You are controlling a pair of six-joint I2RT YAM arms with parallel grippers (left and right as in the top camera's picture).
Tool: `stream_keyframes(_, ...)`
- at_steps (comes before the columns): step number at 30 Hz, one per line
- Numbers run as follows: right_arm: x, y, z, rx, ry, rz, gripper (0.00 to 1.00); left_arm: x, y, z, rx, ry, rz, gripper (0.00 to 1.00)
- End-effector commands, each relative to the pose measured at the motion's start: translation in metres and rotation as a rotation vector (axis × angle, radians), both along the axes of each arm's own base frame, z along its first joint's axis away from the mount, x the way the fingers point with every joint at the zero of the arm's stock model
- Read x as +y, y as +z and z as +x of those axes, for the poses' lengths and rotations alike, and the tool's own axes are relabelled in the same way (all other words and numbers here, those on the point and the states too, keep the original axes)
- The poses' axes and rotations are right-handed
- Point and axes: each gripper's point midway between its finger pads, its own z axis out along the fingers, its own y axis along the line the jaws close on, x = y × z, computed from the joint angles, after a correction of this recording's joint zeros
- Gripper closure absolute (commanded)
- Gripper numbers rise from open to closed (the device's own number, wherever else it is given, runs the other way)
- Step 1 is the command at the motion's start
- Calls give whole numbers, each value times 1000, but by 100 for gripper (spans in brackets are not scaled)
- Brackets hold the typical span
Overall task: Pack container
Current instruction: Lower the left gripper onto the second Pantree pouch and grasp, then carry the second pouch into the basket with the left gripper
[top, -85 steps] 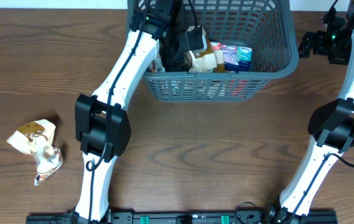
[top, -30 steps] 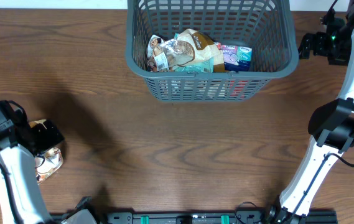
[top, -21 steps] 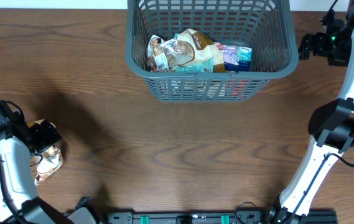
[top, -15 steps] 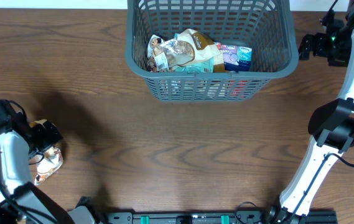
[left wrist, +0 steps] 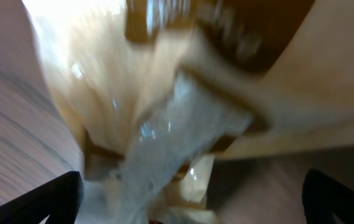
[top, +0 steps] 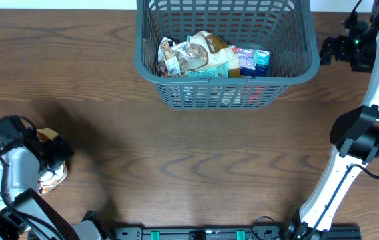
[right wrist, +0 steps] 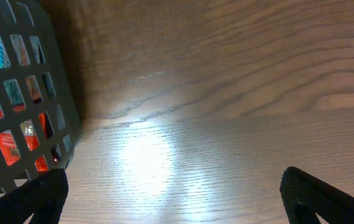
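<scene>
The container (top: 226, 85) is a dark grey-blue slotted basket at the table's far middle. It holds several snack packets (top: 202, 55). A crumpled cream and brown snack packet (top: 48, 175) lies on the table at the front left, partly hidden by my left gripper (top: 50, 157). In the left wrist view this packet (left wrist: 183, 106) fills the blurred frame, and the left gripper (left wrist: 189, 208) is open with its fingertips either side of it. My right gripper (top: 339, 48) is open and empty beside the container's right wall (right wrist: 21, 93), above bare wood (right wrist: 183, 205).
The right arm's base link (top: 366, 137) stands at the right of the table. The wooden table (top: 196, 160) stretches between the container and the front edge. Red and blue packets (right wrist: 9, 137) show through the container's lattice in the right wrist view.
My left arm has left the container and swung to the front left. It now sits low over the cream packet, having shifted slightly right in the last second. The right arm has not moved.
</scene>
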Motion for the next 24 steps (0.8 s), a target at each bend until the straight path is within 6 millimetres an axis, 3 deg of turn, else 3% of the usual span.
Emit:
stream_keyframes(1, 8, -1, 1, 7, 19, 6, 1, -4, -10, -8, 16, 22, -15, 1)
stream_keyframes(11, 9, -2, -3, 20, 19, 11, 1, -1, -28, -4, -1, 24, -4, 3)
stream_keyframes(13, 9, -2, -3, 22, 19, 11, 1, -1, -29, -4, 1, 24, -6, 29)
stream_keyframes(14, 9, -2, -4, 24, 19, 12, 1, -1, -28, -4, 0, 23, -5, 49)
stream_keyframes(15, 9, -2, -4, 25, 20, 13, 1, -1, -28, -3, -1, 23, -4, 63)
stream_keyframes(20, 9, -2, -4, 26, 19, 13, 1, -4, -25, 2, -26, 15, -26, 85)
stream_keyframes(24, 9, -2, -4, 27, 18, 14, 1, -7, 5, 33, -165, -20, -59, 92)
